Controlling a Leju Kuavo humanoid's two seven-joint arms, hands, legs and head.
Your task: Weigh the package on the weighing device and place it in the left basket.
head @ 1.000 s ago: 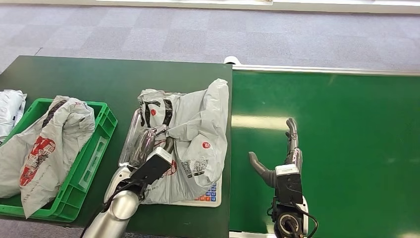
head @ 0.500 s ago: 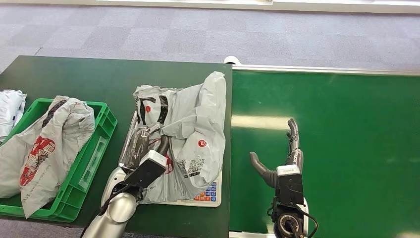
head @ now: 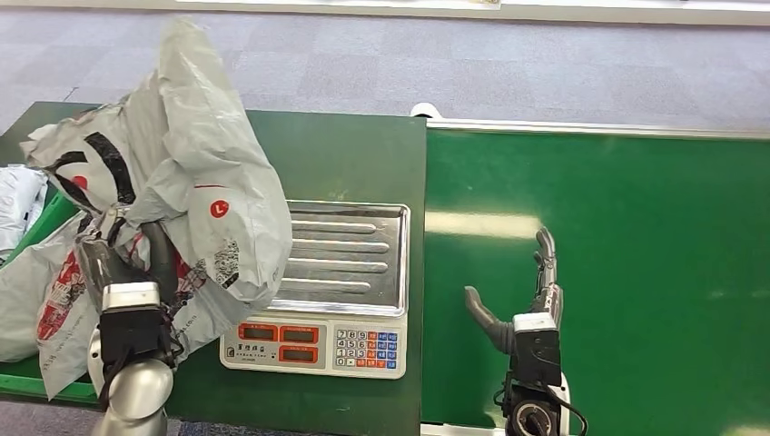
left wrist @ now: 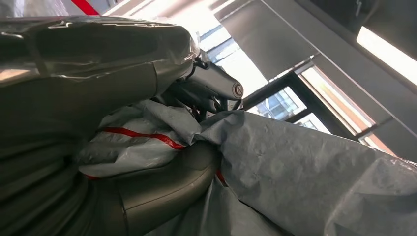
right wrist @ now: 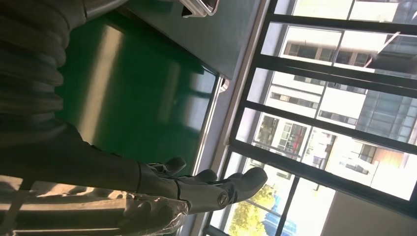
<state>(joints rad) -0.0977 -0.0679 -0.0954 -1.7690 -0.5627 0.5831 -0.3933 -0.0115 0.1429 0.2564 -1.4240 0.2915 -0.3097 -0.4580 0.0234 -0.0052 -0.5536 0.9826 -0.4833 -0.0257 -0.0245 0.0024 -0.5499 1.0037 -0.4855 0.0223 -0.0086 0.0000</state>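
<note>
Weighing looks done: scale (head: 340,254) pan bare. My left hand (head: 127,268) grips grey courier bag (head: 195,182), lifted over green basket (head: 41,381), not dropped yet. Right hand (head: 527,291) fingers spread, idle above conveyor belt (head: 636,272).

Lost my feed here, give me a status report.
Left hand grips grey package, lifted above green basket. Right hand open over the belt. Scale tray bare. Another bag already fills the basket.

A bagged parcel (head: 54,300) already fills the left basket (head: 23,381), crowding the lifted package (head: 191,173).
</note>
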